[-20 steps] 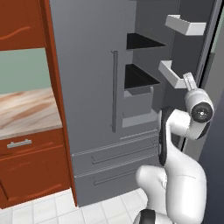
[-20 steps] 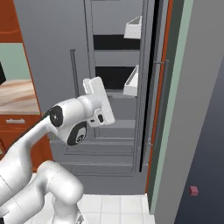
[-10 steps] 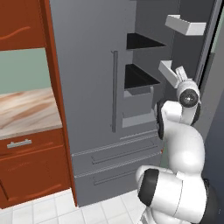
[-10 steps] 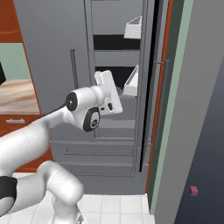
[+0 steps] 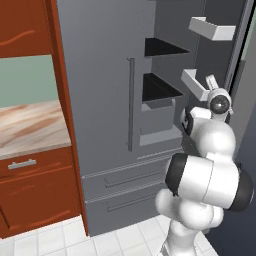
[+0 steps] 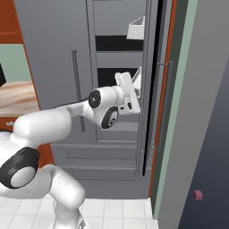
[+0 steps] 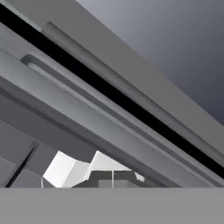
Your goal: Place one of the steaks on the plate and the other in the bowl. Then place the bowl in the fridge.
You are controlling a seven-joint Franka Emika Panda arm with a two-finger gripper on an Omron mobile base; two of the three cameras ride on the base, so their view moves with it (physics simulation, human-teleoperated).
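The fridge (image 5: pixel 100 90) stands straight ahead with its left door closed and its right door (image 6: pixel 154 89) swung open. Dark bare shelves (image 5: pixel 161 89) show inside. My gripper (image 6: pixel 133 91) is raised at mid-height by the inner edge of the open door, close to a white door bin (image 5: pixel 196 84). In the hand view the fingertips (image 7: pixel 113 178) sit pressed together, shut on nothing, facing grey door panels and a long bar handle (image 7: pixel 131 98). The steaks, the plate and the bowl are out of view.
Red-brown cabinets (image 5: pixel 30 185) and a marbled counter (image 5: pixel 27 127) lie left of the fridge. Two fridge drawers (image 5: pixel 125 192) sit low in front. A grey-green wall (image 6: pixel 197 112) closes the right side behind the open door. White tiled floor (image 5: pixel 125 240) lies below.
The arm has shifted a little, carrying the raised hand further right toward the open door's inner edge. The gripper has stayed shut.
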